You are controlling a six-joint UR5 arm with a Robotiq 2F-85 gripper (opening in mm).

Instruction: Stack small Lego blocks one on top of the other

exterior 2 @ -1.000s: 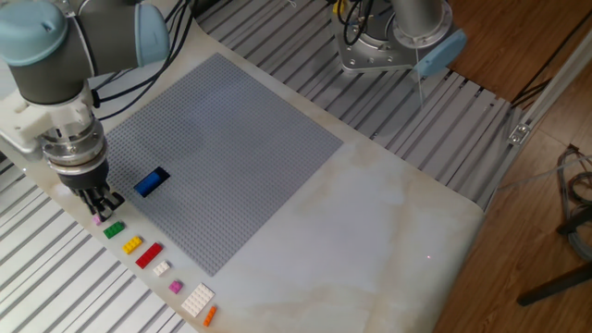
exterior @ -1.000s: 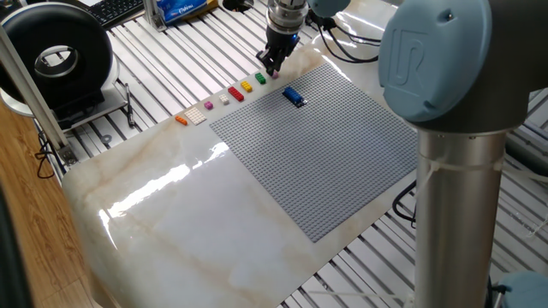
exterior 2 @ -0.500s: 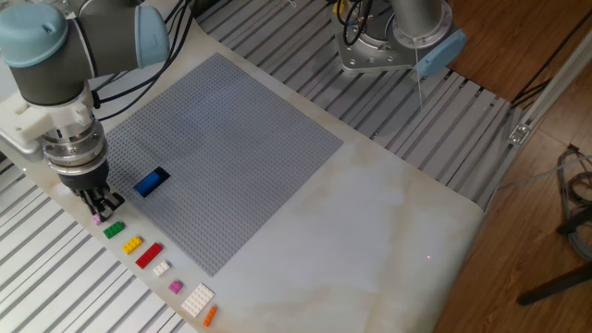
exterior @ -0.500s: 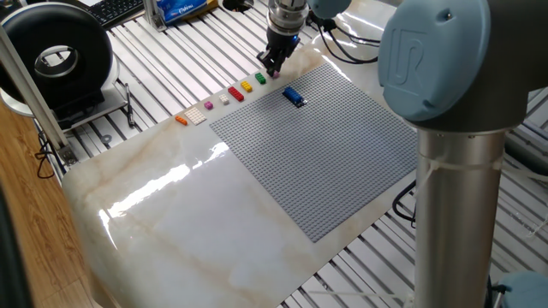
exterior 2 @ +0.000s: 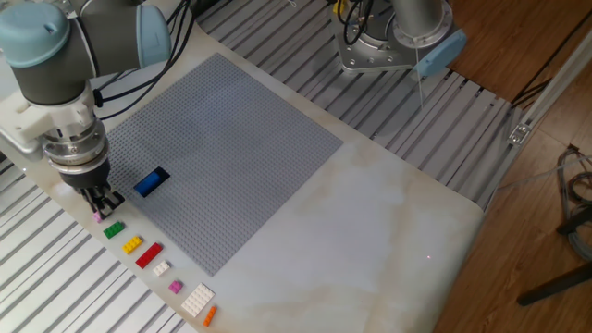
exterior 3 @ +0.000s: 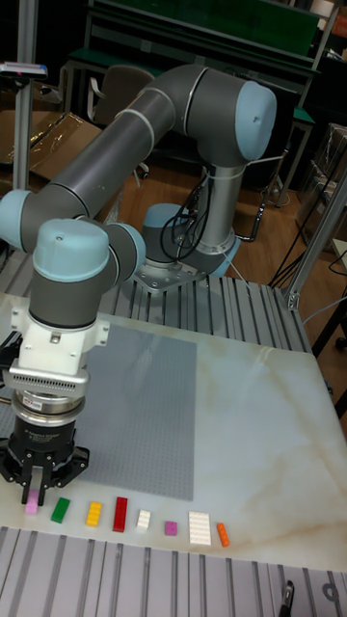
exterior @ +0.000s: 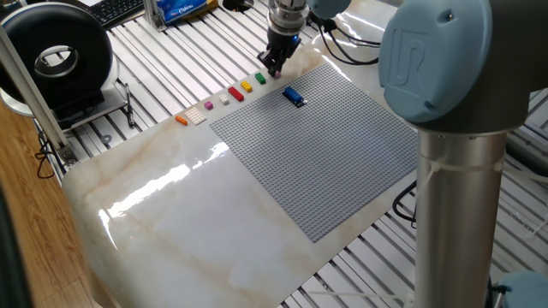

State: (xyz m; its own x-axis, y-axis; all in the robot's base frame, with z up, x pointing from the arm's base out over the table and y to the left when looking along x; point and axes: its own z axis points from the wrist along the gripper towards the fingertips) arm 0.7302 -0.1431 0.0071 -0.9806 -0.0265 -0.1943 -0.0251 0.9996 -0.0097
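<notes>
One fixed view looked down from beside the arm's base, its column filling the near right, so the gripper (exterior: 272, 68) sat small at the far top of the grey baseplate (exterior: 325, 154). The other fixed view faced back from the opposite side, high up, with the gripper (exterior 2: 100, 209) at its near left and the base far behind. The tall fixed view stood low and close, in front of the gripper (exterior 3: 39, 490) but off to one side, probably at the table's edge. All three shared the baseplate and the row of bricks (exterior 3: 145, 521) beside the gripper
</notes>
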